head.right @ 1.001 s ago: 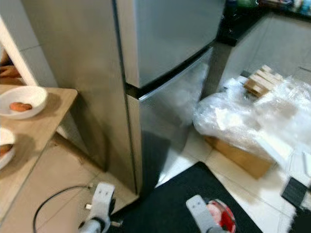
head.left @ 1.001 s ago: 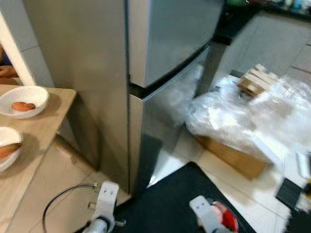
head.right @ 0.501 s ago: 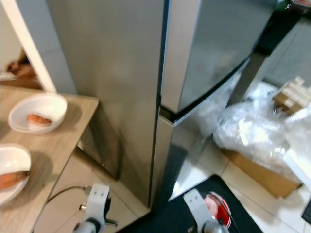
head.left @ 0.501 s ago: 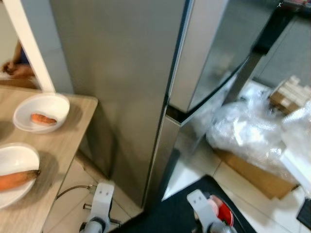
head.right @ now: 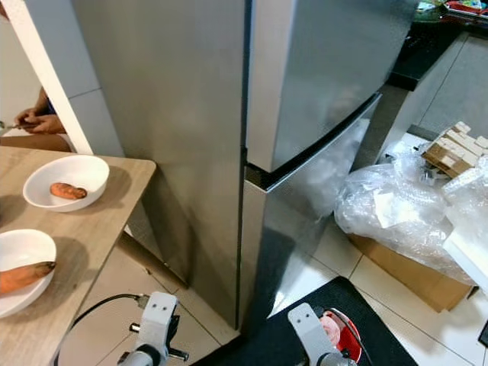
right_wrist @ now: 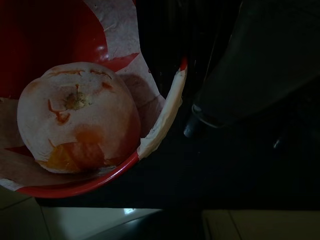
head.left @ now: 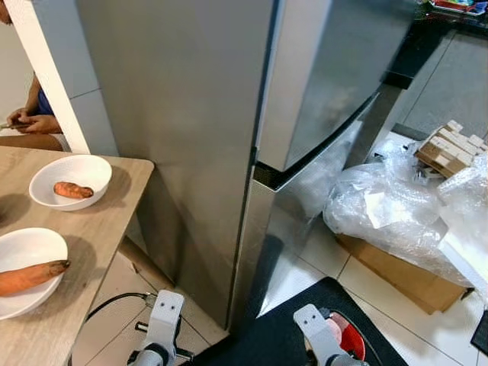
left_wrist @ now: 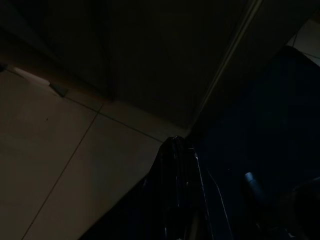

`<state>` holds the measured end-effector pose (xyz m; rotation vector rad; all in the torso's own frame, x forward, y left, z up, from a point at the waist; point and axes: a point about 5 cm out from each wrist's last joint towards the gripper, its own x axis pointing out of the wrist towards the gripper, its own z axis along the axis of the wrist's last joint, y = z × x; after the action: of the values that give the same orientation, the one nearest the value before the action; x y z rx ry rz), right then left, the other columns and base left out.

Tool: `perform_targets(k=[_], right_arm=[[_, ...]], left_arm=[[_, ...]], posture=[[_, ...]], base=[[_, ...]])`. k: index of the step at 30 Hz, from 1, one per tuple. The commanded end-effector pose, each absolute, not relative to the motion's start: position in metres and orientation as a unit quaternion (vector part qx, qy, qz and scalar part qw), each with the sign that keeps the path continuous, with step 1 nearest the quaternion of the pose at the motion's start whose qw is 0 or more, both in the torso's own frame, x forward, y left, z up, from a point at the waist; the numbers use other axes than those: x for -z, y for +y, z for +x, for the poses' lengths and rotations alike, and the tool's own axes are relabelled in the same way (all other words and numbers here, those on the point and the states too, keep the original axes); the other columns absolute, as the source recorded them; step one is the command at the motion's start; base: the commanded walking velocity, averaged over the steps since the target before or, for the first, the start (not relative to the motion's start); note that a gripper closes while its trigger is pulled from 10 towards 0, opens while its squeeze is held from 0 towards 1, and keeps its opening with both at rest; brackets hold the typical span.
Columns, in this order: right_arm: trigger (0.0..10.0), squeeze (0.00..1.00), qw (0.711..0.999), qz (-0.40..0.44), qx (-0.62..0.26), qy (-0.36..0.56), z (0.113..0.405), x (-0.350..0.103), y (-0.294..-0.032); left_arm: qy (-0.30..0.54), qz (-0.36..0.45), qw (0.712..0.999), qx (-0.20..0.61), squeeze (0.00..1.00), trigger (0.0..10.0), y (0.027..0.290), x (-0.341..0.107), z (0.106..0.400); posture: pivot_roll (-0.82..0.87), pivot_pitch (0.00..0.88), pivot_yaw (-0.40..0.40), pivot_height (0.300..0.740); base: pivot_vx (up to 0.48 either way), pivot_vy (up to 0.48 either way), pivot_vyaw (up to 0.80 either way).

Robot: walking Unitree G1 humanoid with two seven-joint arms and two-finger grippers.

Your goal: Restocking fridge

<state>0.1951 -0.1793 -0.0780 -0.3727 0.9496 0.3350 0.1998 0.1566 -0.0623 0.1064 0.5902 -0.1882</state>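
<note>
We're in a tiled kitchen, looking down the corner of a tall steel fridge (head.left: 305,84), both its doors shut, the dark seam between upper and lower door running across its front. To the robot's left a wooden counter (head.left: 91,229) carries two white bowls: the far bowl (head.left: 70,179) with a small sweet potato (head.left: 73,190) in it, the near bowl (head.left: 27,271) with a longer one (head.left: 30,277). A person sits beyond the counter, hands (head.left: 30,122) in the lap. Off to the right, a heap of clear plastic wrap (head.left: 396,213) lies over a cardboard box (head.left: 396,271) on the floor, near the fridge.

Down low, the right arm carries the cargo: a red bowl (right_wrist: 75,185) lined with paper, a pale, orange-streaked fruit (right_wrist: 77,117) sitting in it. The right tool (right_wrist: 165,55) appears closed on the bowl's rim, its dark fingers right at the edge. The left tool (left_wrist: 175,165) hangs idle over the floor beside the black mat (head.left: 267,335); its wrist view is too dark, so I cannot tell whether it's open or closed.

The step in hand looks like the approach, with the fridge not yet opened. To do it well: square up to the door front, not the side panel, keep the red bowl level so the fruit doesn't roll, and leave the free left tool room to reach the door edge. Mind the plastic heap, which may crowd the door's swing.
</note>
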Motion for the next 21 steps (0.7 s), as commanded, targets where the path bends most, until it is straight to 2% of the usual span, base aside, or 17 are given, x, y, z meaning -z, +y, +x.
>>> perform_targets(k=[1,18,21], right_arm=[[10.0,0.00,0.860,-0.180,-0.153,0.453,0.1939,0.0783,-0.1822],[10.0,0.00,0.857,-0.184,-0.159,0.454,0.1929,0.0787,-0.1823],[10.0,0.00,0.857,-0.185,-0.159,0.454,0.1932,0.0786,-0.1827]], left_arm=[[0.302,0.045,0.948,0.095,0.00,10.0,0.1535,0.0660,0.1943],[0.305,0.046,0.946,0.098,0.00,10.0,0.1531,0.0672,0.1920],[0.313,0.049,0.944,0.092,0.00,10.0,0.1541,0.0683,0.1920]], posture=[[-0.09,0.052,-0.050,0.700],[-0.10,0.042,-0.053,0.700],[-0.10,0.043,-0.053,0.700]], base=[[0.000,0.000,0.00],[-0.319,0.000,0.00],[0.000,0.000,0.00]])
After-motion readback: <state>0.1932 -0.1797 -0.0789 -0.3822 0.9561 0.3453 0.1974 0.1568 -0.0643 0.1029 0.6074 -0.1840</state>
